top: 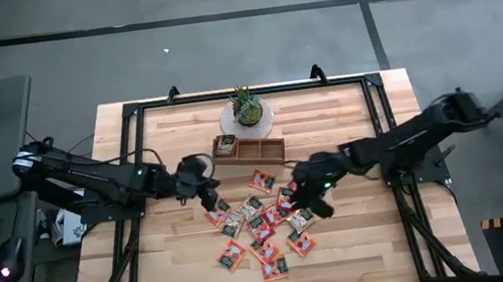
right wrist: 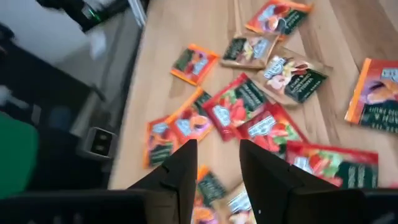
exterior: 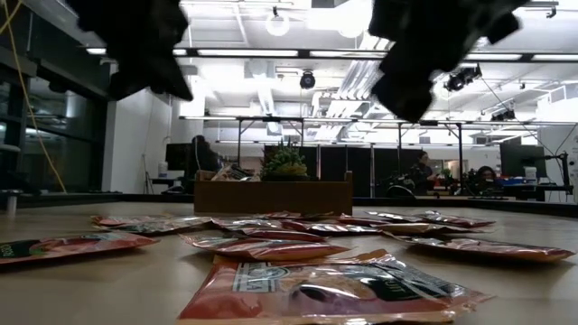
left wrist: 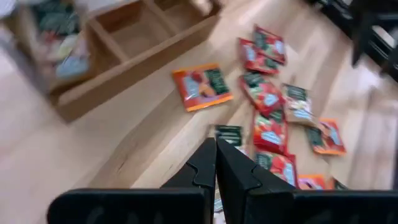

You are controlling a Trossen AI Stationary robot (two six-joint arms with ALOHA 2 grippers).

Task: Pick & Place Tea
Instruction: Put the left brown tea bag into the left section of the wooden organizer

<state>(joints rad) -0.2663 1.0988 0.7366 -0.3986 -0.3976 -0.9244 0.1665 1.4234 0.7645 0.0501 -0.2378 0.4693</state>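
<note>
Red-orange foil sachets of tea [top: 261, 225], small flat squares with green and white print and a few pale beige ones among them, lie scattered over the middle of the pale wooden table top [top: 362, 243], some overlapping, none stacked. Most of the job looks undone: nearly the whole lot is loose on the boards. The brown wooden three-compartment tray [top: 249, 149] sits at the far side, just in front of a small potted plant [top: 246, 108]; one end compartment holds something dark and printed, likely a sachet or two, the other two look bare.

Left gripper [top: 206, 176] hovers between tray and pile, fingers pressed together, nothing held between them in its wrist view. Right gripper [top: 306, 198] hangs over the pile's right edge, fingers [right wrist: 180, 171] parted to a middling gap, empty, sachets on the table below.

Sachets look thin, slick, slightly puffed at the centre. My guess is they'll slide rather than lift if pinched flat.
</note>
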